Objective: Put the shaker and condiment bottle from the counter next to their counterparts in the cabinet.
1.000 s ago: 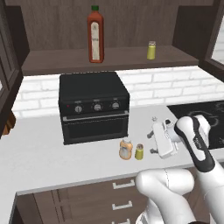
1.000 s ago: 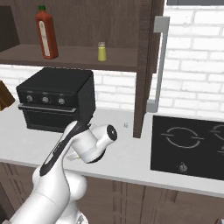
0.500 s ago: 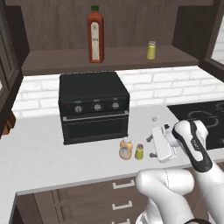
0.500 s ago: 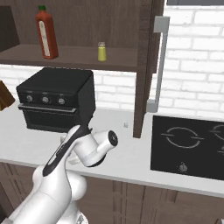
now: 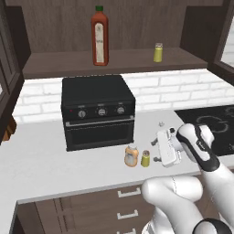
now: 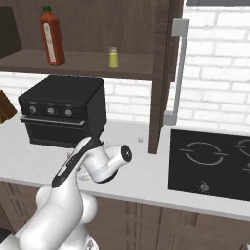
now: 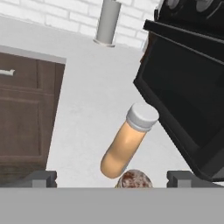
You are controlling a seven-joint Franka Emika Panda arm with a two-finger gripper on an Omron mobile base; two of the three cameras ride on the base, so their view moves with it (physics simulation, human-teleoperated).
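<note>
The white arm bends low and forward, its end effector point(image 5: 155, 148) turned sideways, fingers spread wide.

- White brick backsplash point(image 5: 169, 91) runs behind everything, w/ pale grout lines.
- Black toaster oven point(image 5: 97, 111) sits against it; 3 knobs across the front, dark glass door below.
- Black glass cooktop point(image 6: 210, 163) set flush to the right, ring marks on it.
- Brown drawers point(image 5: 91, 210) w/ white handles below.
- Grey metal handle sits on the right side of the open dark cabinet door.
- Light even, soft shadows.
</note>
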